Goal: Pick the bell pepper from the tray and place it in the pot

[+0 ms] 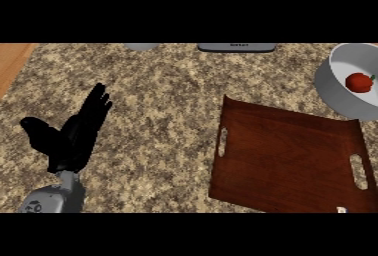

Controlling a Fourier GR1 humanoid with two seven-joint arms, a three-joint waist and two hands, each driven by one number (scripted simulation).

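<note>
Your bell pepper [359, 82] is red with a bit of green stem, and it lies inside the grey pot [334, 82] at the upper right of the head view. The pot stands on the speckled stone worktop [159, 105], and its right side runs out of view. The pepper sits against the pot's inner floor, towards the right part of what you can see.

Just below and left of the pot lies the dark brown wooden tray [284, 160], set at a slight angle, with a slot handle on its left side and another on its right. The pot's lower rim sits just beside the tray's upper right corner, perhaps overlapping it; you cannot tell which from here.

Your left hand [77, 135] shows at the left of the view, rising from its grey forearm at the lower edge. Its fingers are straight and close together, pointing up and slightly right, the thumb out to the left, and it holds nothing. The pepper is well apart from it, far across the worktop with the tray between them.

Your right hand does not show. At the top edge you see parts of a pale round thing [140, 46] and a grey flat object [236, 47].
</note>
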